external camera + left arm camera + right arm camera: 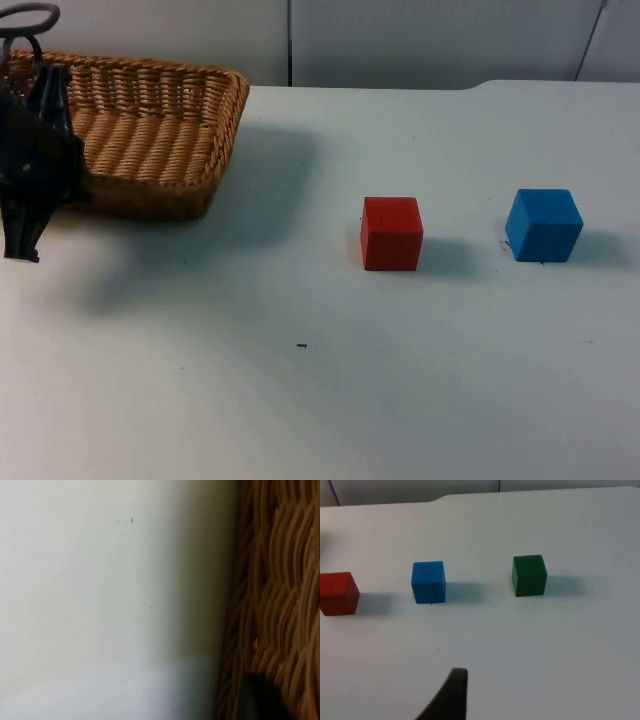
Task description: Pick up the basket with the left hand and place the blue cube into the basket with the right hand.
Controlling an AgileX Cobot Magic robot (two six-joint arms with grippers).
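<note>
The left gripper [22, 245] is at the near edge of the woven basket [150, 130]; whether it pinches the rim is hard to tell. The blue cube [428, 582] sits on the white worktop [300, 400] ahead of the right gripper [451, 695], between a red cube [338, 593] and a green cube [529, 575]. No writing shows.

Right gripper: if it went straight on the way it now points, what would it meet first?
Probably bare white table top: that lies directly ahead of the right gripper. Further along, its line seems to pass between the small blue cube and the green cube, though depth is hard to judge.
</note>
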